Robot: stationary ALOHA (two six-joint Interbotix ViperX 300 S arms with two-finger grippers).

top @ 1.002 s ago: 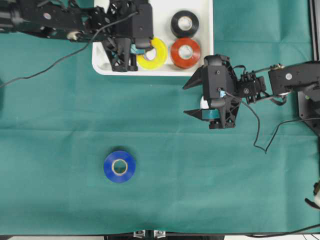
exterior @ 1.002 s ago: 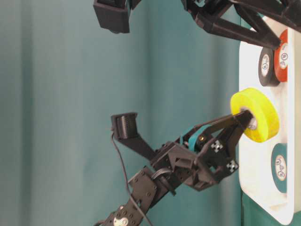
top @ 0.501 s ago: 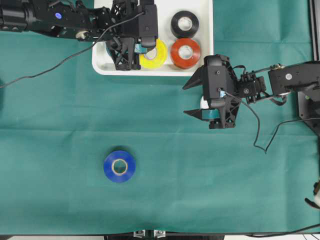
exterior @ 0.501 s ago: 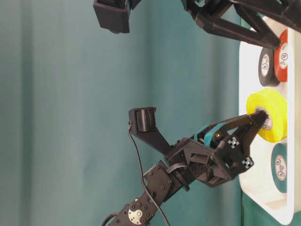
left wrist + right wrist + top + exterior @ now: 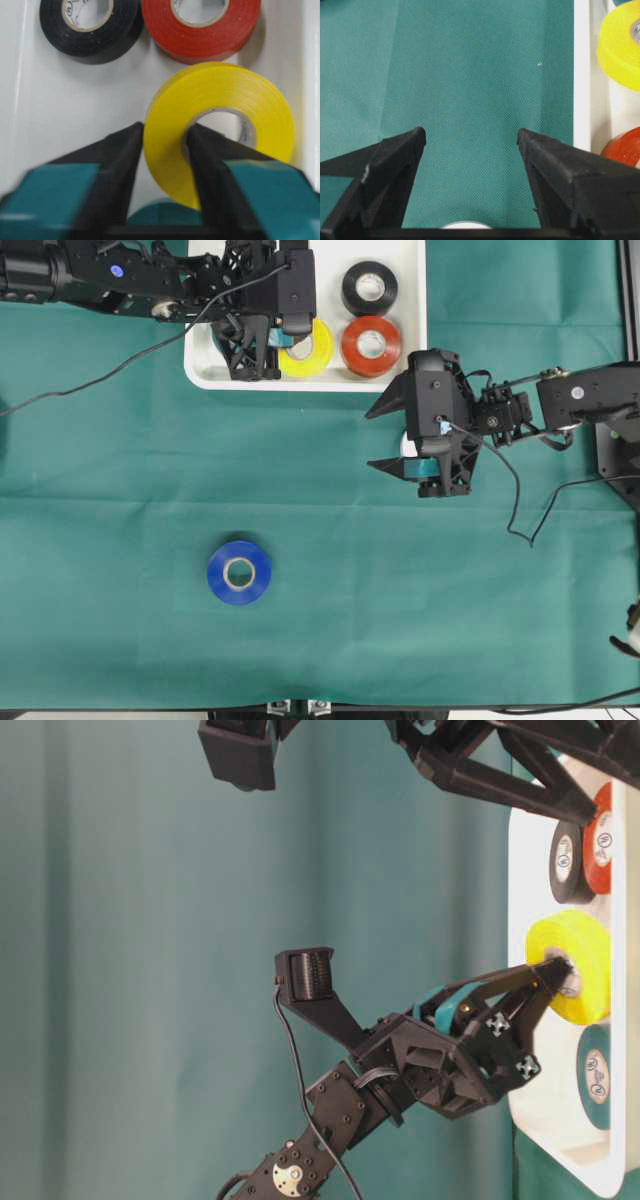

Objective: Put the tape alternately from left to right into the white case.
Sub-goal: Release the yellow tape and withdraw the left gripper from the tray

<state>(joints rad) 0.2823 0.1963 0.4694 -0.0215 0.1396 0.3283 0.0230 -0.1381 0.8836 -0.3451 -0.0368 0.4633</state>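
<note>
Blue roll (image 5: 239, 573): lies flat on the green cloth (image 5: 120, 540) near the front edge, well apart from both arms — not yet picked up.
Right gripper (image 5: 385, 439): hangs over the cloth just in front of the case's right corner, jaws wide, holding nothing.
White roll (image 5: 407, 446): only a pale sliver shows under the right gripper, on the cloth and outside the case.
White case (image 5: 200, 375): at the far edge of the cloth, with four rolls inside.
Yellow roll (image 5: 218, 125): down in the case beside the red.
Left gripper (image 5: 163, 142): one finger in the yellow roll's core, one outside — narrow, whether it grips I cannot tell.
Teal roll (image 5: 595, 1076): in the case, beside the yellow.
Red roll (image 5: 371, 345) and black roll (image 5: 369, 287): side by side at the case's right end.
Progress: four in, two left — blue and white.
</note>
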